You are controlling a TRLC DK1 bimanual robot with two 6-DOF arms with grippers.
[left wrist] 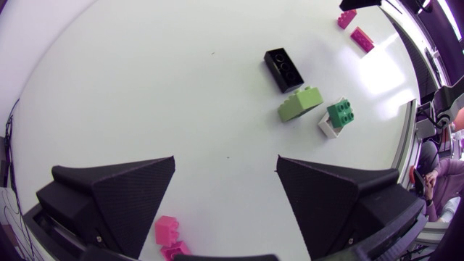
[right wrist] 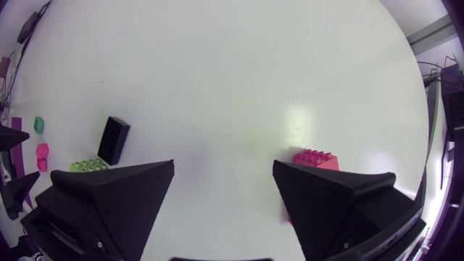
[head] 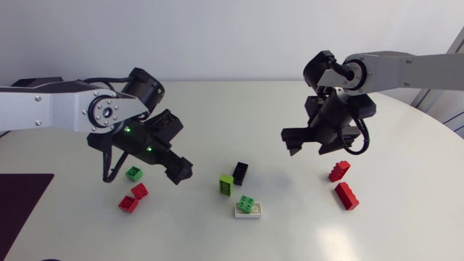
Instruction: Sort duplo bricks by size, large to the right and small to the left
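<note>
- The left hand [left wrist: 225, 159] was open and empty, above the surface [head: 239, 109] near two small red bricks [head: 129, 204] and a small green brick [head: 133, 172].
- The right hand [right wrist: 223, 163] was also open and empty, near two large red bricks [head: 346, 196].
- In the middle lay a black brick [head: 240, 172], a lime brick [head: 226, 185] and a green brick [head: 247, 204] on a white brick [head: 250, 213].

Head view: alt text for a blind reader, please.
Both grippers hang open over a table, the left gripper by a small green brick and two small red bricks, the right gripper by two long red bricks. Between them lie a black brick, a lime brick and a green brick on a white brick.
</note>
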